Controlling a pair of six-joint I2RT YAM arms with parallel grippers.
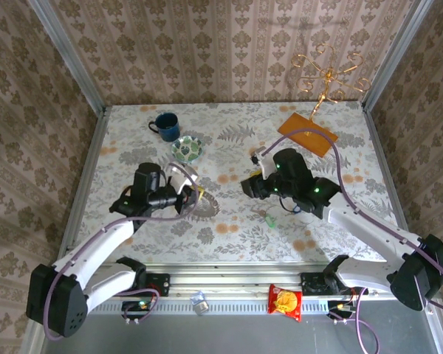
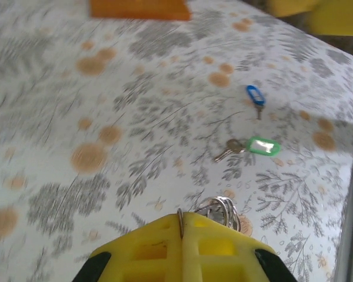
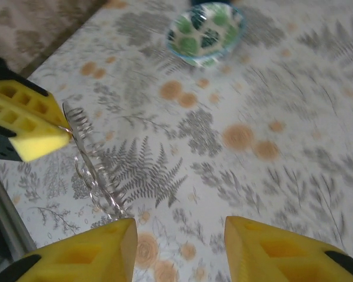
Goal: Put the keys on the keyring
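Left gripper is clamped flat on the edge of the keyring, which hangs off its tip over the table. Right gripper sits across from it with its jaws spread and nothing between them. The ring looks like thin, light, springy wire coils, so I'd guess it flexes and swings if bumped. Pinching it at the rim like that seems the only sane hold. Both keys are on the table ahead of the left gripper and low beside the right one. The green-tag key is nearer the left fingers, the blue-tag key just beyond it. They're tiny, flat, probably slick metal lying flush, so the chunky plastic tag is likely the easier grab, leaving the hole end free for threading. Around it all are patterned wallpaper walls on three sides and a fern-print table, smooth-looking so a key could skate. Farther out past both grippers are a gold wire stand, an orange board, a blue mug and a green-patterned bowl.
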